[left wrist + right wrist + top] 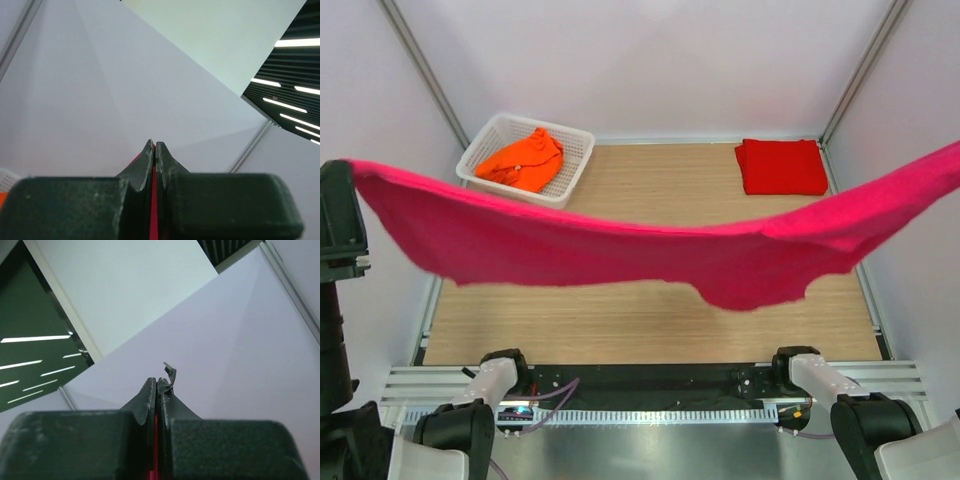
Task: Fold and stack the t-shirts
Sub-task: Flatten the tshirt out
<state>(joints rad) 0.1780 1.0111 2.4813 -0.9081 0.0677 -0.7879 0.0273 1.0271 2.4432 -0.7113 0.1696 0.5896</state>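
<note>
Top view: magenta-pink t-shirt (620, 250) is stretched in the air across the worktop (650, 310) from left edge to right edge, middle sagging, a loose flap hanging lower toward the near right. The left arm (340, 230) holds one end. The other end runs out of frame, so the right jaws are not seen here. Red t-shirt (782, 166) lies folded at the far right corner. Orange t-shirt (523, 160) sits crumpled in the white lattice basket (576, 165) at the far left corner. Risks: the hanging flap could tuck under and crease when the shirt is lowered, and a low swing toward the far side could catch the basket or the folded red one. Left wrist view: left jaws pressed together on a thin pink sliver of cloth. It's a narrow pinch, so pulling taut could slip the edge free. Right wrist view: right jaws likewise clamped on a pink sliver, same slip risk, and uneven tension would skew the fold. No brand, label or readable writing in any view.
</note>
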